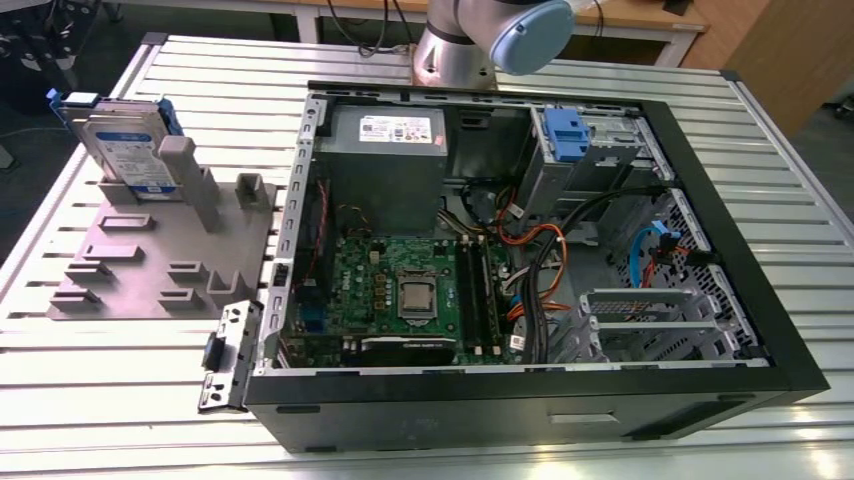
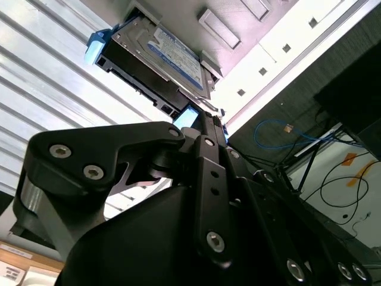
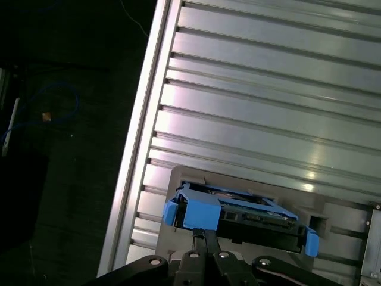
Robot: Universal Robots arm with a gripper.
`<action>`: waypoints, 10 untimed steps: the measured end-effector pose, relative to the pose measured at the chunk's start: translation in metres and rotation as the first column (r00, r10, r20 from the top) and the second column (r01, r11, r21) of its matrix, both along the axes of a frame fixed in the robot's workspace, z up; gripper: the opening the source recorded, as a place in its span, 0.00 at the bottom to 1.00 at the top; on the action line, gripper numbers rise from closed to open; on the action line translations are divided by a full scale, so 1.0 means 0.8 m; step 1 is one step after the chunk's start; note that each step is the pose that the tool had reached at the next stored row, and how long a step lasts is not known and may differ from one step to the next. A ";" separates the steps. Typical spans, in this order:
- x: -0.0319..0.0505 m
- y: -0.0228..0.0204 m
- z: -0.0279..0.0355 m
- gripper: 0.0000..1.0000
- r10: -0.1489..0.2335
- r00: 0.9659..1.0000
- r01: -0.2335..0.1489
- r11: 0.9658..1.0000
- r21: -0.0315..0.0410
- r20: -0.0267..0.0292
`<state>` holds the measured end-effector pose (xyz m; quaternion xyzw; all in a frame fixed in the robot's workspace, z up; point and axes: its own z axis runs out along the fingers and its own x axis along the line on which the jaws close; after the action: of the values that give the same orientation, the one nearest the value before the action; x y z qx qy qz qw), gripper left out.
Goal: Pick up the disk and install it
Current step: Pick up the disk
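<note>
End effector (image 3: 205,237), closed, above one disk (image 1: 127,140) — upright in one holder (image 1: 140,262)

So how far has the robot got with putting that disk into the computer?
Hardly started. Nothing looks done: the disk stands upright in its grey holder on the table, outside the open computer case. In hand: the gripper is close to the disk's blue carrier in both wrist views; contact is unclear. Left: lifting it and fitting it into the case.

The black gripper (image 2: 204,119) is pointing at the blue-framed disk (image 2: 172,56), which is sitting in a grey holder (image 2: 238,18) beyond it.
</note>
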<state>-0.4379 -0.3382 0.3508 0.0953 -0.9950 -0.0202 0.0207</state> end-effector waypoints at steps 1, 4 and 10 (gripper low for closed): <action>0.000 0.0000 0.0000 0.11 0.000 1.000 0.000 1.000 0.000 0.000; 0.000 0.0000 0.0000 0.11 0.001 1.000 -0.001 1.000 0.000 0.000; 0.000 0.0000 0.0000 0.11 0.001 1.000 -0.001 1.000 0.000 0.000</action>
<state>-0.4379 -0.3382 0.3508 0.0959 -0.9950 -0.0202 0.0207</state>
